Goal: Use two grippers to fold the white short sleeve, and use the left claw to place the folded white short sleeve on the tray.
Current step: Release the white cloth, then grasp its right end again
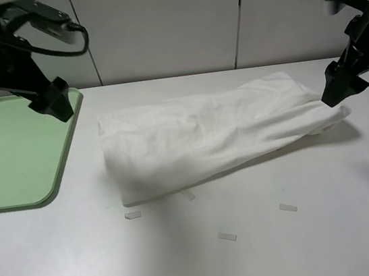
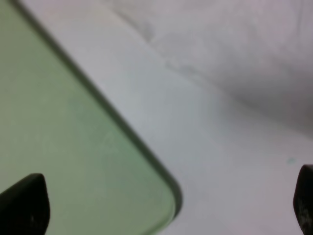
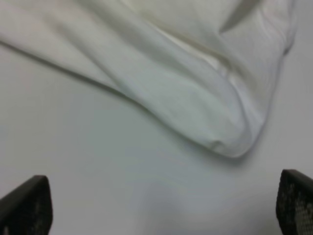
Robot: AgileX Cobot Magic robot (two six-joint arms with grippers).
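The end effector [image 2: 165, 200], spread wide, hangs over the tray [image 2: 58, 122] corner near the white short sleeve [image 2: 244, 44]

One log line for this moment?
white shirt: on table, off tray | left gripper: open, above tray edge | right gripper: open, beside shirt

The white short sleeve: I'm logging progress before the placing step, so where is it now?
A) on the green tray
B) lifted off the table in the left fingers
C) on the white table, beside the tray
C: the white short sleeve lies bunched on the table, to the right of the tray in the high view and apart from it.
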